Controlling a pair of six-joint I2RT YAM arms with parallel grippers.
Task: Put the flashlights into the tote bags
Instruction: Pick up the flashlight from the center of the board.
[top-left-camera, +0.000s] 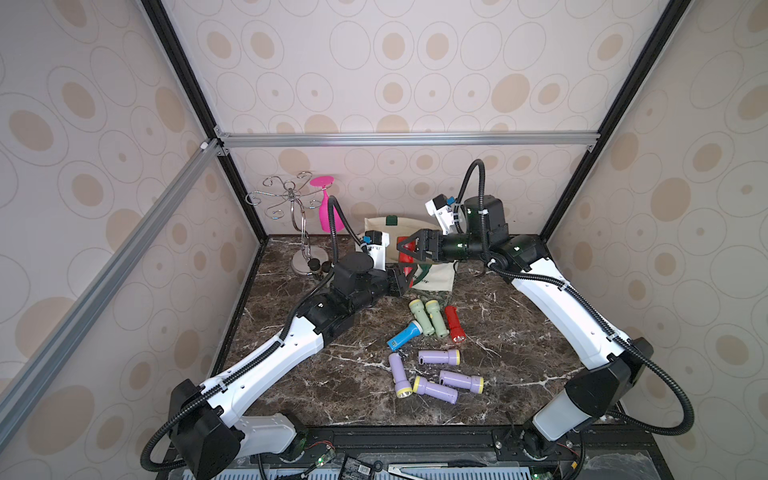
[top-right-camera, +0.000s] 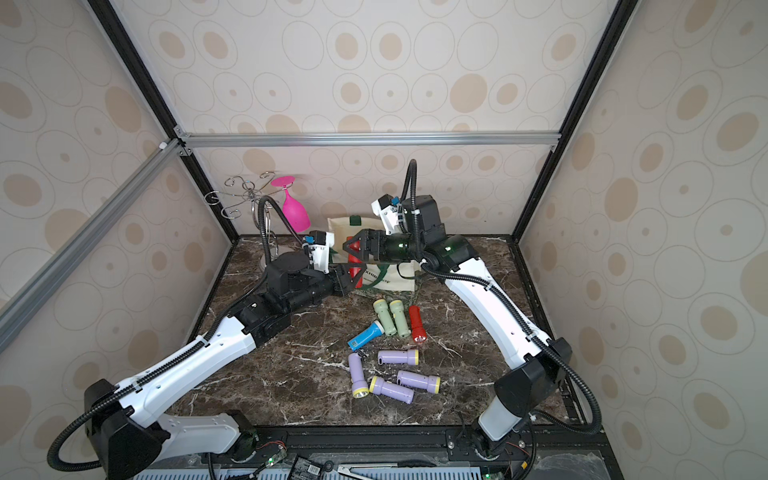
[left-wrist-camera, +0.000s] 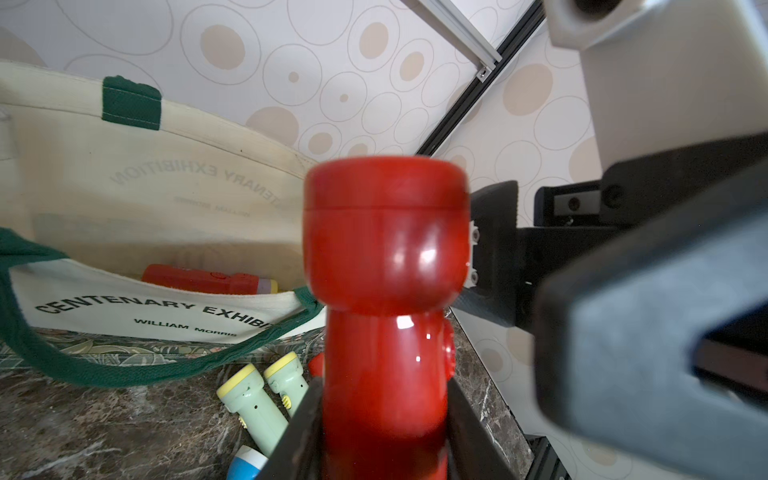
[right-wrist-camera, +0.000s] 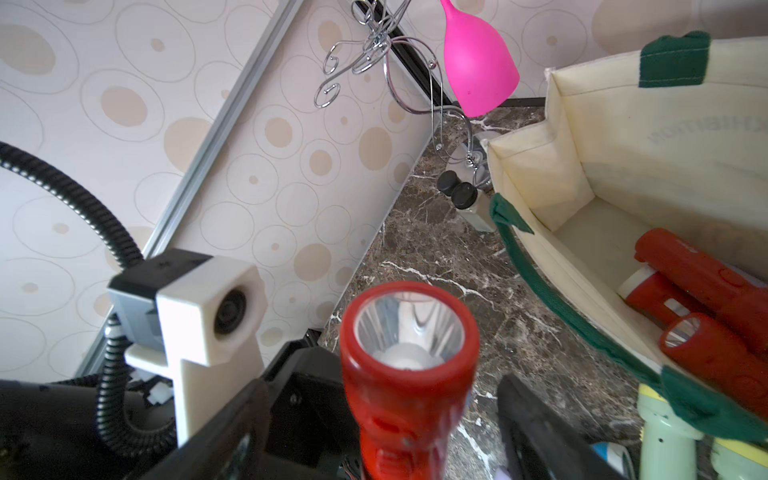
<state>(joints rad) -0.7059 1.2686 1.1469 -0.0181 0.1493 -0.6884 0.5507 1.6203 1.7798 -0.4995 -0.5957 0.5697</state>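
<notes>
Between the left jaws a red flashlight (left-wrist-camera: 384, 291) is gripped by its handle, just beside the open tote bag (left-wrist-camera: 124, 187). The right jaws are spread wide on either side of its head. More red flashlights (right-wrist-camera: 698, 270) are seen inside the bag, and other flashlights (top-left-camera: 434, 318), green, blue, red and lilac, are scattered on the counter (top-left-camera: 340, 386) in front

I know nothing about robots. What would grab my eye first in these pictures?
A glossy red flashlight gripped by the left end effector beside the open cream tote bag, with the right end effector open on either side of it. Then the loose flashlights, lilac, green, blue and red, scattered on the dark marble table before the bag, and a bright pink glass hanging upside down from a wire rack at the back.
</notes>
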